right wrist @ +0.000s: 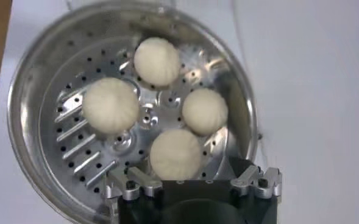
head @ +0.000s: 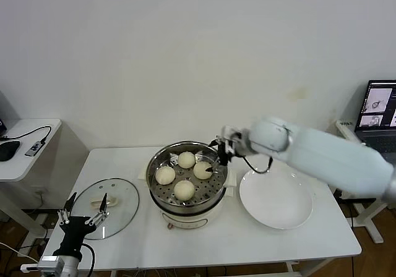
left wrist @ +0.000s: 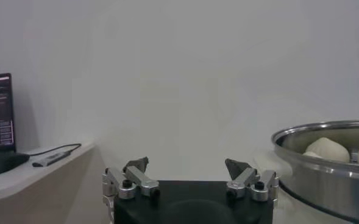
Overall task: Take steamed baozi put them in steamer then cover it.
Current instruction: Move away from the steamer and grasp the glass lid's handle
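All four steamed baozi [head: 184, 189] sit in the steamer [head: 185, 210].
Right hand [head: 218, 155] hangs open above them, having nothing left to hold; left hand [head: 85, 211], open, waits beside the cover [head: 124, 196].

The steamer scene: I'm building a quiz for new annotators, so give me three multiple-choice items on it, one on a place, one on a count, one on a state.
1. Where does the cover lie?
A. on the steamer
B. on the table, at the steamer's left
C. on the white plate

2. How many steamed baozi sit in the steamer?
A. two
B. three
C. four

3. How is the right gripper?
A. open, holding nothing
B. shut on a bun
C. shut on the plate

Key:
1 B: the cover lies flat on the table, near the left gripper, with the steamer uncovered.
2 C: four steamed baozi rest on the perforated tray.
3 A: the right gripper hovers over the steamer's rim with its jaws apart; the white plate is bare.
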